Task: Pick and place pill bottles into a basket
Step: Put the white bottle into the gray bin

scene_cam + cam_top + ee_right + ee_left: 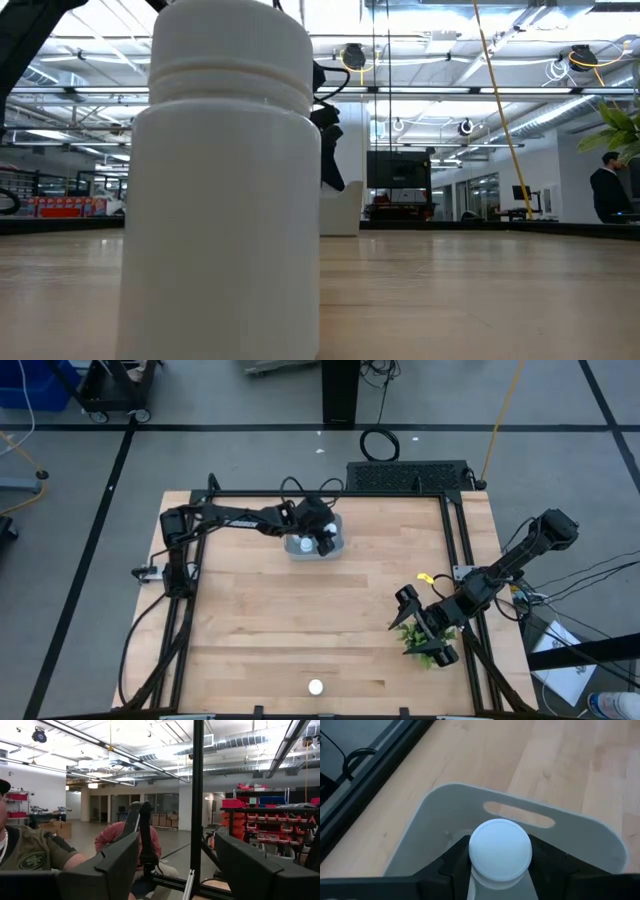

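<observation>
My left gripper (310, 540) hangs over the pale grey-blue basket (335, 546) at the table's far middle, shut on a white pill bottle (500, 851). The basket's wall has a handle slot (519, 815). A second white pill bottle (316, 687) stands upright on its base near the table's near edge; it fills the left of the low view (225, 190). My right gripper (412, 616) is open and empty above the table's right side, beside a small green plant (428, 642). A third white bottle shows inside the basket, beside the held one. My left gripper pinches the pill bottle between its two fingers (454, 862), one on each side of the body just below the round cap (500, 845). The fingers come from above, pointing down. The bottle is upright inside the basket's outline; whether its base touches the basket floor is hidden.
A black frame rail (455, 550) runs along the table's right side, and another along the left (185, 610). The small green plant stands at the right edge. People show in the room beyond the table in the right wrist view (35, 855). Bare wood (300, 620) lies between basket and near bottle.
</observation>
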